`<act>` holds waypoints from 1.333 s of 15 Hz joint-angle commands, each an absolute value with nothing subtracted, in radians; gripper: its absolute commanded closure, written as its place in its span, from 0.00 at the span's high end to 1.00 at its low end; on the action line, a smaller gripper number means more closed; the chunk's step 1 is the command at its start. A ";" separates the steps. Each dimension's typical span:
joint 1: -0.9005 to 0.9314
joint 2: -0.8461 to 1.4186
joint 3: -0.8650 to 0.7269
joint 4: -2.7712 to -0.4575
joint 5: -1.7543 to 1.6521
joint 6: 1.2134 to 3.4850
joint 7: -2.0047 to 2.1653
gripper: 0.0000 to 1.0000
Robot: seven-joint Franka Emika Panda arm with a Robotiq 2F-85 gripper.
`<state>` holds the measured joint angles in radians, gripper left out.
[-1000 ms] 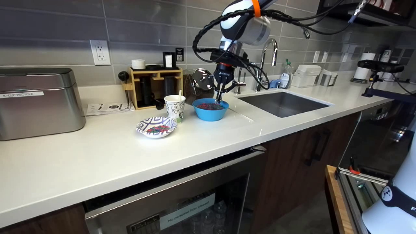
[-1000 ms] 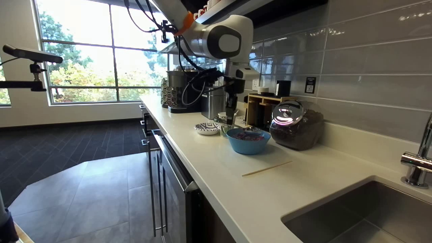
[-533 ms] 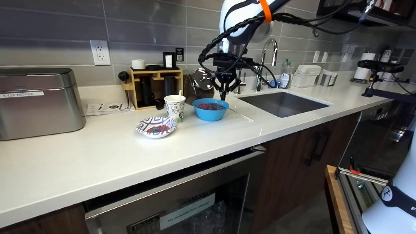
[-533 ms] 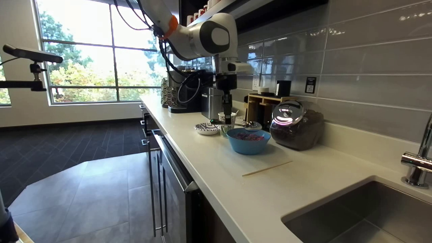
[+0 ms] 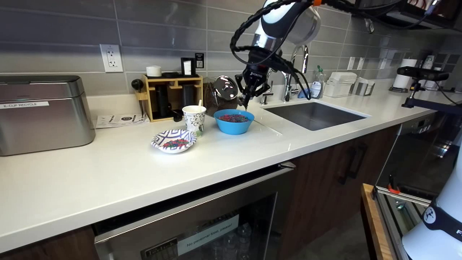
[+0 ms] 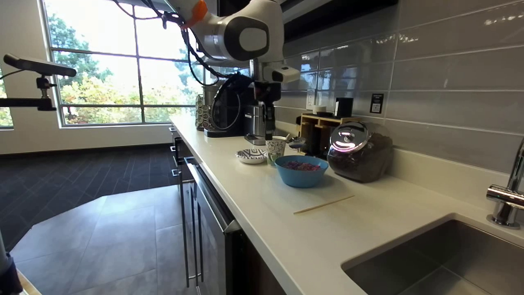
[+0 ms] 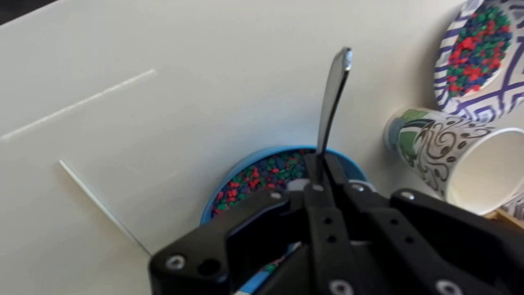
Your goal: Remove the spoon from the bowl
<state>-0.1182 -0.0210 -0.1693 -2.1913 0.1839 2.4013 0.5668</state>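
The light-blue bowl (image 5: 232, 127) stands on the counter with coloured beads in it; it also shows in an exterior view (image 6: 301, 176) and in the wrist view (image 7: 280, 149). My gripper (image 6: 269, 137) is above the bowl and tilted; its fingertips (image 5: 245, 100) are over the rim. It is shut on the metal spoon (image 7: 333, 98), whose handle end sticks out past the fingertips. The spoon's head (image 6: 297, 142) shows in an exterior view, raised above the bowl's rim and apart from the beads. In the wrist view the fingers (image 7: 321, 168) hide most of the head.
A patterned paper cup (image 5: 195, 119) and a patterned white dish (image 5: 173, 135) with beads stand beside the bowl. A glass jar (image 6: 360, 153) is behind it. A thin stick (image 6: 323, 205) lies between bowl and sink (image 5: 314, 115). A wooden rack (image 5: 175, 81) stands by the wall.
The gripper has risen with the spoon and tilted. The spoon's head, low in the bowl a second ago, has come up above the rim. The bowl has not moved.
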 commanded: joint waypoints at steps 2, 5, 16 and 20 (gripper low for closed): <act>-0.137 -0.149 -0.190 -2.308 0.514 2.392 0.222 0.01; -0.139 -0.199 -0.231 -2.345 0.682 2.366 0.014 0.01; -0.242 -0.195 -0.296 -2.465 0.656 2.572 -0.098 0.01; -0.227 -0.199 -0.311 -2.433 0.694 2.504 -0.097 0.04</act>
